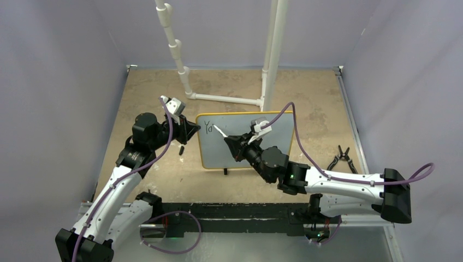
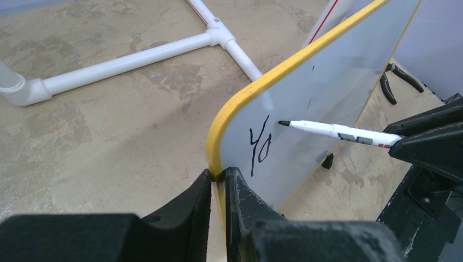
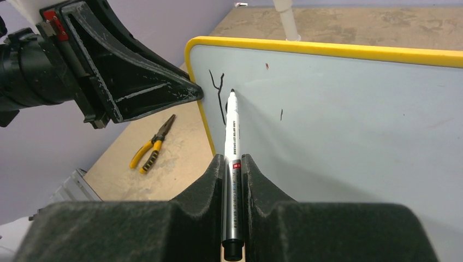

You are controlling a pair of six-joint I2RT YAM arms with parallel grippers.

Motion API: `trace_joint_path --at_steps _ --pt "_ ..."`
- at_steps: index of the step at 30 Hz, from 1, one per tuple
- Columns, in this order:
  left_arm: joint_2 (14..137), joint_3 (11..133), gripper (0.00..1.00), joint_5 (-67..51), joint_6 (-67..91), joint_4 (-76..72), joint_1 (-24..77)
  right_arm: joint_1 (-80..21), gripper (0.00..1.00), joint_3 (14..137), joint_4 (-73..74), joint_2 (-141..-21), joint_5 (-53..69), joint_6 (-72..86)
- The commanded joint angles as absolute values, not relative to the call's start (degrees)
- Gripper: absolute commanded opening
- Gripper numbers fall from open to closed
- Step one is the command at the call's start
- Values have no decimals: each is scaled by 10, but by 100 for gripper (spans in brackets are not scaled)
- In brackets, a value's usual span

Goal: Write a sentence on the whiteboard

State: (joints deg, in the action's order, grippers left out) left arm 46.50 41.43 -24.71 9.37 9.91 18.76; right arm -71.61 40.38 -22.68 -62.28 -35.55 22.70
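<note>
Because the pen has to meet the surface tip-first, the marker lies lengthwise in the channel between the fingers of the right gripper, which is clamped tight on its barrel with the uncapped black tip projecting well ahead. That long reach keeps the bulky fingers off the writing surface and leaves the tip in plain sight of the wrist camera. The tip sits just to the right of the two letters on the board, at or very near the surface (whether it actually touches I cannot tell from either wrist view).

Those letters, "Yo", are all there is of the sentence. They are set high in the upper left corner of the whiteboard, which leaves room for the rest to run rightward and onto a second line.

The whiteboard stands on its long edge in the middle of the table, tilted back a little, with one black foot visible under its lower rim. A light board like this would likely slide or tip under pen pressure. So the left gripper is closed on the yellow frame at the left edge, one finger on each face, bracing it clear of where the writing will go.

Behind the board a white pipe frame stands on the table, apart from it. My reading is that the task is barely begun, with the third letter next.
</note>
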Motion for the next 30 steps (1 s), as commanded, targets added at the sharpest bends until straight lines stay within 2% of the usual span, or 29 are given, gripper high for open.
trace_joint_path --at_steps 1,30 --pt "466 411 0 -262 88 87 187 -715 0 406 -213 -627 -373 244" --pt "461 410 0 -261 88 88 187 -715 0 402 -139 -610 -394 288"
